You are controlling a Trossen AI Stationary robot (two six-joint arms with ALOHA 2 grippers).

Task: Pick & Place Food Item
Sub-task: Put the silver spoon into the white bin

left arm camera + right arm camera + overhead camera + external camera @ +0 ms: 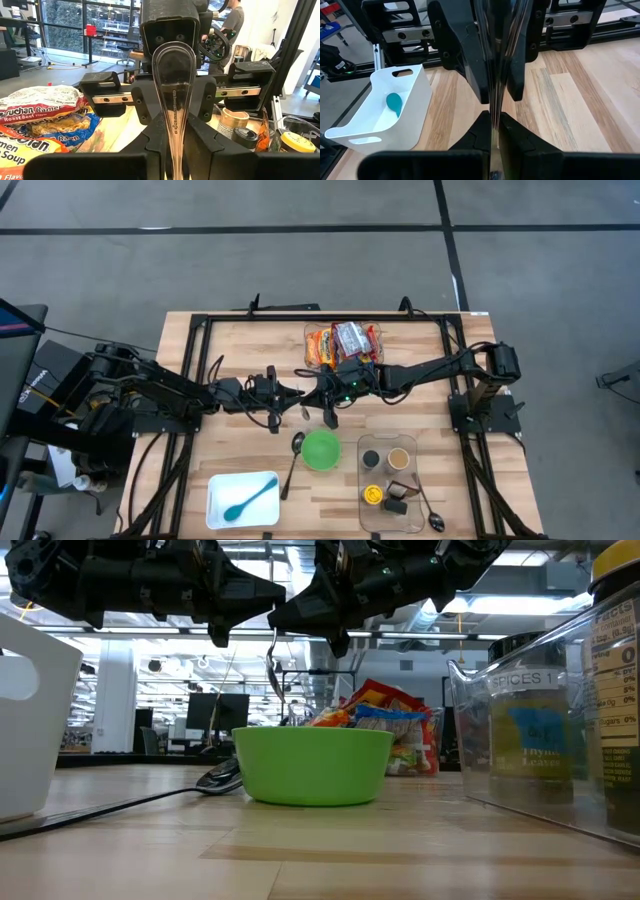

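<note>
Meeting mid-table, left pincer [288, 395] and right pincer [318, 388] both clamped on upright spoon [174, 107].

I count two arms of mine over the table [240, 340], each with one gripper: left gripper [297, 395] and right gripper [322, 394]. One metal spoon [174, 85] is held between them, another spoon [294, 457] lies by one green bowl [321, 450], and a third spoon [431, 511] by one clear spice bin [412, 477]. One white bin [232, 513] holds one teal spoon [250, 499]. One pile of ramen packets [345, 343].
</note>
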